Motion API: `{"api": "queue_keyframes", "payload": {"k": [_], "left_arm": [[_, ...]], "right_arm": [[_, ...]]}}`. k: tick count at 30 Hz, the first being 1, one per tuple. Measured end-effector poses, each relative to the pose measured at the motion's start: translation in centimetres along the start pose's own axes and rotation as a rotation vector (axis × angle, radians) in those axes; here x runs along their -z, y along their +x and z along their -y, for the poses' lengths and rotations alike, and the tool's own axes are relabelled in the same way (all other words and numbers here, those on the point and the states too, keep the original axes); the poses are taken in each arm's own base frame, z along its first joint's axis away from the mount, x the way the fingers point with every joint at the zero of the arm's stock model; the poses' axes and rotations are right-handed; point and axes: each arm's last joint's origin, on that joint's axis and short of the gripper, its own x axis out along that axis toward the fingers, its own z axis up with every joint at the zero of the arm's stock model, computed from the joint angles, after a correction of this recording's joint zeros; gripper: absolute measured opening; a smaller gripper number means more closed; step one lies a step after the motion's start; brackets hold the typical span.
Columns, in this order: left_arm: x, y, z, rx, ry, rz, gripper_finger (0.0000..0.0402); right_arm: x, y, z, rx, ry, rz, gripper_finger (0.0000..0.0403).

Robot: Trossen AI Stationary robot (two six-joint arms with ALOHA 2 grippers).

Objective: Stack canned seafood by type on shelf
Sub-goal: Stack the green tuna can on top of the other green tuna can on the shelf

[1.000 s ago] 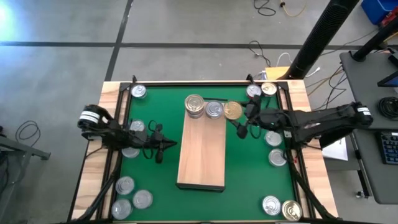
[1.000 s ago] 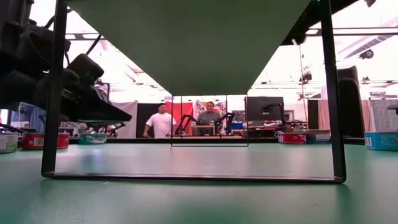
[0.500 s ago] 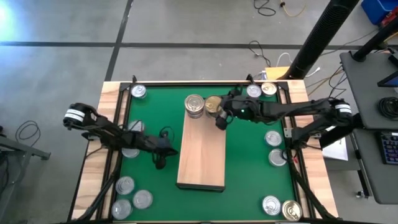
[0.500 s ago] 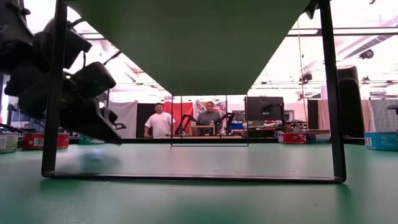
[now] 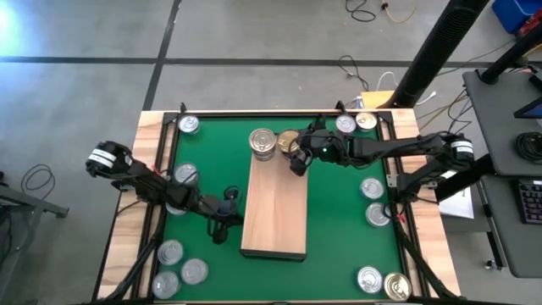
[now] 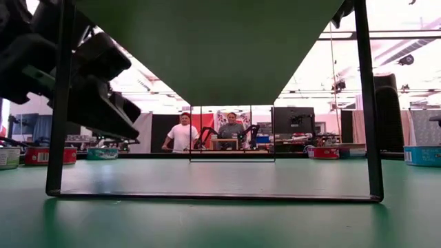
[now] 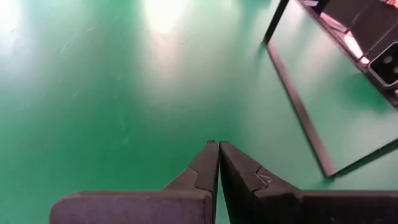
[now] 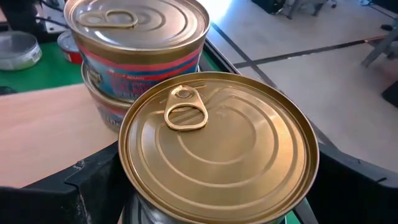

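The shelf (image 5: 273, 212) stands in the middle of the green mat. On its far end is a stack of two cans (image 5: 262, 142), which also shows in the right wrist view (image 8: 140, 46). Right beside that stack, my right gripper (image 5: 294, 152) is shut on a gold-topped can (image 8: 217, 146). Left of the shelf, my left gripper (image 5: 222, 227) hangs shut over the bare mat, touching nothing; its fingertips (image 7: 217, 146) are closed together. My right gripper pinches the gold-topped can by opposite sides of its round wall (image 8: 124, 165), one finger (image 8: 93, 186) on each side. The fingers reach in from the table's right, slanting slightly down. The can is upright with its pull-tab lid up; what lies under it is hidden.
Loose cans lie on the mat along the left edge (image 5: 185, 175), (image 5: 188, 124), (image 5: 169, 252) and along the right edge (image 5: 371, 187), (image 5: 378, 214), (image 5: 369, 278). The shelf's dark leg frame (image 7: 298, 106) is close to my left gripper. People stand in the room behind (image 6: 182, 134).
My right gripper has carried the gold-topped can toward the table's left, from beside the shelf to over its far end next to the stack, where it now covers a silver-topped can. My left gripper, still shut, has tipped downward and shifted a little toward the shelf.
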Motion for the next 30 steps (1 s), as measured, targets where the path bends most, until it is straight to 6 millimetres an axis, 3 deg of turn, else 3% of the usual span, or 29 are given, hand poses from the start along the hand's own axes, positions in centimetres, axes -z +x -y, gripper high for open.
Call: {"api": "queue_keyframes", "payload": {"k": [6,10,16,21,25,30], "left_arm": [[-0.6,0.5,0.6,0.018,0.017,0.009,0.0000],[-0.5,0.5,0.6,0.014,0.011,-0.002,0.0000],[-0.4,0.6,0.6,0.011,-0.016,-0.021,0.0000],[-1.6,1.2,0.9,0.018,0.009,-0.043,0.0000],[-2.1,1.4,1.1,-0.005,0.057,-0.147,0.0000],[-2.2,0.0,0.7,-0.154,0.092,-0.342,0.0000]], "right_arm": [[-0.7,-1.6,0.6,0.000,-0.015,0.030,0.0380],[0.0,-2.2,0.8,-0.007,-0.010,0.024,0.0380],[2.1,-1.9,0.7,-0.013,0.017,0.033,0.0380],[2.5,-1.7,0.6,-0.063,0.060,0.037,0.0380],[2.5,-1.6,0.6,-0.091,0.084,0.034,0.0380],[2.6,-1.6,0.4,-0.133,0.115,0.028,0.0390]]}}
